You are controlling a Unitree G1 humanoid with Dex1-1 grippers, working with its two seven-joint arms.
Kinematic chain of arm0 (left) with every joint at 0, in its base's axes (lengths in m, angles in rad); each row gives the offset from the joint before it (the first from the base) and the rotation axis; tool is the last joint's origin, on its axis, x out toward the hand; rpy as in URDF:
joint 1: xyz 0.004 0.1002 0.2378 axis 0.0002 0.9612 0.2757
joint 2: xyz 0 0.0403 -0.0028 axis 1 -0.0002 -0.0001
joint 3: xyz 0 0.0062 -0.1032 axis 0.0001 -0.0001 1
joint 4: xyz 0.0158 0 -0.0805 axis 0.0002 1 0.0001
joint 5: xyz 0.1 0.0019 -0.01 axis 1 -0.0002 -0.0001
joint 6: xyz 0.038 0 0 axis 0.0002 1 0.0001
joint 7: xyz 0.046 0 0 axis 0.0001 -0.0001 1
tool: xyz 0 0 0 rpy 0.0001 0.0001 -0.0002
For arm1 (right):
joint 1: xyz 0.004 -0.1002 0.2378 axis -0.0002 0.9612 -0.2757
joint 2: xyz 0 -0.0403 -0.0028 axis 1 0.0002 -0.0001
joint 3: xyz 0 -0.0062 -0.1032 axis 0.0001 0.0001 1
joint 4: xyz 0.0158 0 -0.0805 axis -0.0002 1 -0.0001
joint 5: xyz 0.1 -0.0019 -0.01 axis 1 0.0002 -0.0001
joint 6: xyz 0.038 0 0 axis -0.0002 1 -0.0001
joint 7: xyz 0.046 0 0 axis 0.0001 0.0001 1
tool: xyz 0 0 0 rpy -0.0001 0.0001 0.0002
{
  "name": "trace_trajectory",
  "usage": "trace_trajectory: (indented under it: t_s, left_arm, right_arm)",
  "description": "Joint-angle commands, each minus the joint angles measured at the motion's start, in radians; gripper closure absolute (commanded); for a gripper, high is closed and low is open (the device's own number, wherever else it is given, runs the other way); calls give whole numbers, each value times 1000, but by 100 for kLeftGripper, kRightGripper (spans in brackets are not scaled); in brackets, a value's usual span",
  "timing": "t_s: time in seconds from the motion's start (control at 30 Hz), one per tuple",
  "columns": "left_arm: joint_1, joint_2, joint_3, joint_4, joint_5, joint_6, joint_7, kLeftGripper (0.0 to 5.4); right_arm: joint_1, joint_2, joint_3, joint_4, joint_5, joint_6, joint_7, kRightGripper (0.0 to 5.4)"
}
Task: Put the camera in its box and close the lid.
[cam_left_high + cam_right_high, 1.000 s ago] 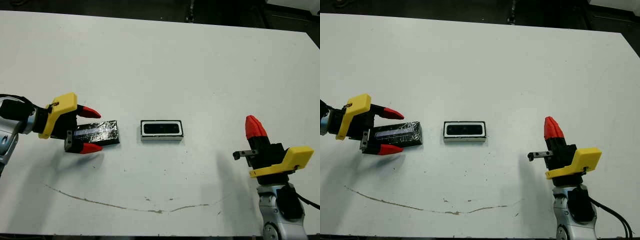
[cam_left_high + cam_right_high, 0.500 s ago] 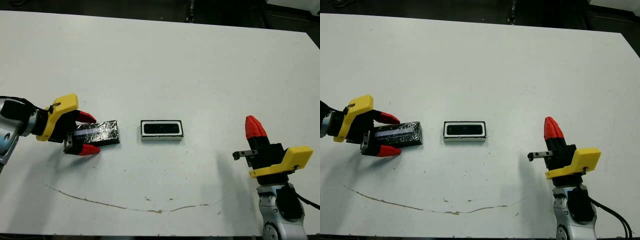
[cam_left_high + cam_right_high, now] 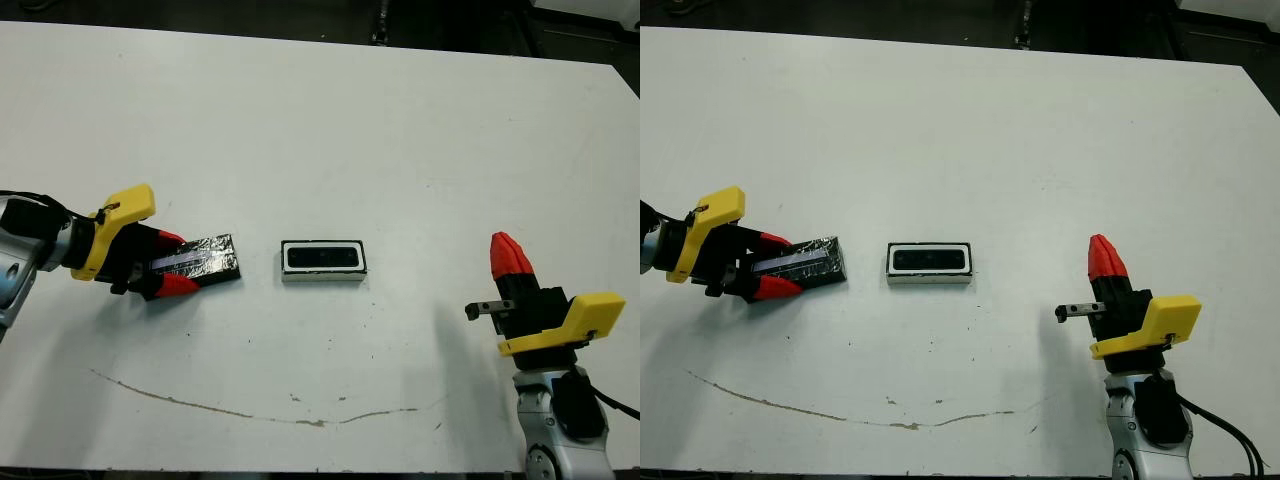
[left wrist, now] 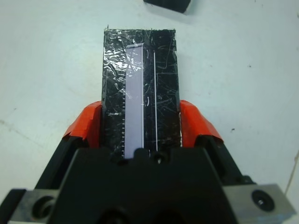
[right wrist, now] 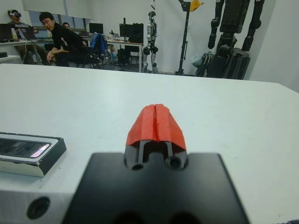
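With the left gripper (image 4: 140, 123) pinching the lid (image 3: 195, 262), lift level, then align squarely over the box (image 3: 323, 261); right gripper (image 5: 155, 122) pressed together.

- lid (image 3: 193, 261): flat black glossy rectangle, wrinkled film on top, pale silvery stripe running lengthwise. Sits left of frame centre in the head views, long axis roughly left-right, its far end looks tipped slightly up off the table. Its left end is pinched between the two red fingertips (image 4: 194, 121) of the left gripper (image 3: 167, 264), one on each long edge.
- box (image 3: 323, 261): small shallow rectangular tray, white inside, thin dark rim, silvery side wall. Near frame centre, just right of the lid and apart from it, long side left-right, flat on the table, uncovered.
- camera (image 3: 929, 259): slim black bar lying flat inside the box, aligned with its long axis; bluish-purple glint at one end in the right wrist view.
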Motion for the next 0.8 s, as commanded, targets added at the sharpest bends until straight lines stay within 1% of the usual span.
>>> trace_trajectory:
  t_s: [0.03, 0.13, 0.23, 0.37, 0.5, 0.6, 0.8]
  left_arm:
    - [24, -22, 31, -7, -37, 0, 19, 224]
    - [31, -50, 67, -6, -89, -9, 24, 224]
    - [28, -68, 95, -27, -143, 22, 29, 224]
    - [7, -87, 102, -36, -196, 29, 8, 224]
    - [-18, -104, 79, -44, -206, 40, 7, 224]
    - [-26, -156, 75, -4, -226, 0, -14, 224]
    - [-59, -221, 34, 58, -195, -54, -20, 224]
  right_arm:
    - [13, -12, -2, 1, 2, 6, -4, 540]
    - [15, -12, 0, -2, -4, 9, -8, 540]
    - [18, -10, 4, -3, -5, 10, -10, 540]
    - [22, -11, 11, -5, -8, 9, -10, 540]
    - [22, -8, 17, -2, -11, 5, -13, 540]
    - [21, -6, 20, 2, -7, 2, -15, 540]
    - [25, -5, 24, -3, -5, 5, -18, 540]
